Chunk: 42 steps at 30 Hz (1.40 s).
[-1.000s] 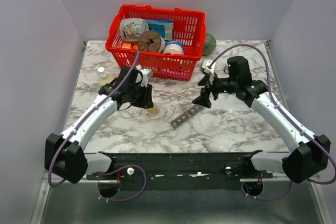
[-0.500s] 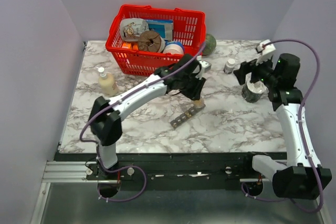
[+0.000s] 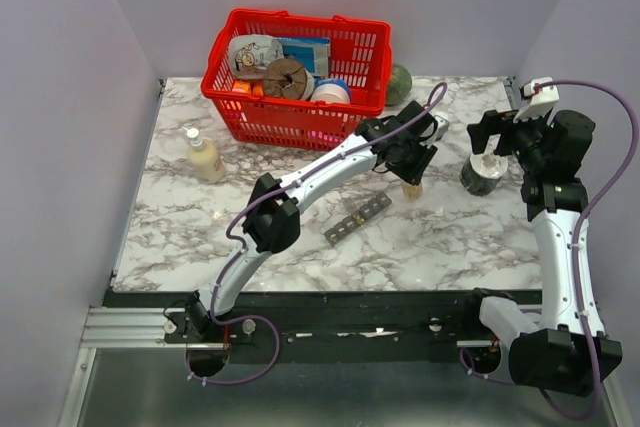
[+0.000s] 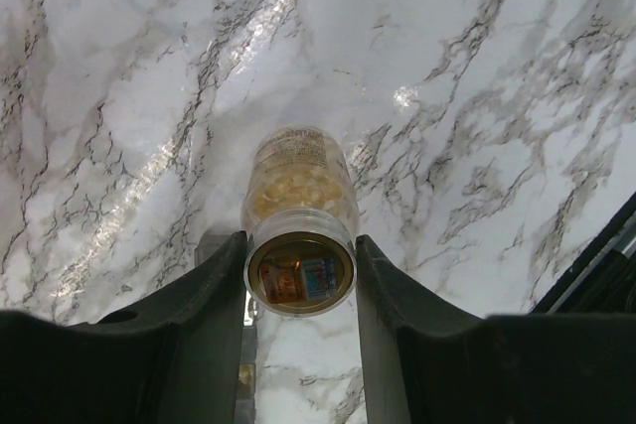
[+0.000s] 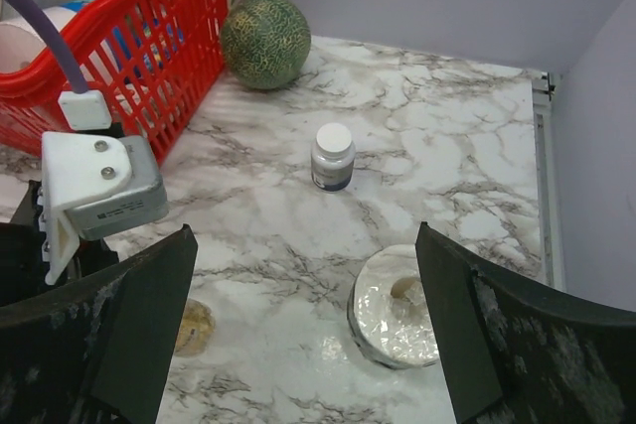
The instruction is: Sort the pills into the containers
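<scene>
We see the left jaws clenched on a small pill bottle (image 4: 298,196) of pale yellow pills, held just past the far end of the dark grey compartment strip (image 3: 357,219); the strip lies slantwise on the marble worktop (image 3: 200,227), in front of the red basket (image 3: 290,122); the right jaws stand wide apart, grasping nothing, above a shiny-topped jar (image 5: 396,320); a white-capped bottle (image 5: 332,157) stands near a melon (image 5: 263,42).

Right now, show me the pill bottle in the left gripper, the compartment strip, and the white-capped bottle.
pill bottle (image 4: 300,208), left wrist view, on its clear body.
compartment strip (image 3: 357,219), top external view, on its middle.
white-capped bottle (image 5: 332,168), right wrist view, on its label.
</scene>
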Each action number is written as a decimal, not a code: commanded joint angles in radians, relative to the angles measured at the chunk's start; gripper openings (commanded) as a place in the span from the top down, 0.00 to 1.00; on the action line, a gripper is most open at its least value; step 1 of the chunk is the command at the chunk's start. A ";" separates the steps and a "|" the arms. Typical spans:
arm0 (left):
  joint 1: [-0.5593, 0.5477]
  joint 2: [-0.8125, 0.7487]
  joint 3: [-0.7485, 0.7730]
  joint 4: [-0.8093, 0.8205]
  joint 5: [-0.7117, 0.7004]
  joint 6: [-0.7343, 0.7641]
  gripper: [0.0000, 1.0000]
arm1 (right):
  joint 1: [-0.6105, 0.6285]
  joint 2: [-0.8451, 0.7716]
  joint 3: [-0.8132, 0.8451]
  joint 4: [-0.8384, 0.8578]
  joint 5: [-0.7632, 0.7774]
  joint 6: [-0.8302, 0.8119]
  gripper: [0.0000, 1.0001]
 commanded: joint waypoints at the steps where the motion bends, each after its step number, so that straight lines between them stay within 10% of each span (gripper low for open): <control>1: -0.005 0.044 0.020 -0.022 -0.040 -0.013 1.00 | -0.010 -0.003 -0.015 0.036 -0.024 0.028 0.00; 8: -0.020 0.079 0.024 -0.012 -0.087 -0.004 0.98 | -0.010 0.007 -0.021 0.040 -0.052 0.034 0.00; 21: -0.035 0.096 0.067 -0.003 -0.113 -0.005 0.35 | -0.012 0.010 -0.027 0.042 -0.097 0.025 0.00; 32: -0.034 -0.003 0.041 0.050 -0.109 -0.012 0.21 | -0.012 0.009 -0.042 0.039 -0.178 -0.017 0.00; 42: -0.019 -0.555 -0.653 0.487 -0.254 0.063 0.14 | -0.013 -0.002 -0.061 0.002 -0.461 -0.176 0.00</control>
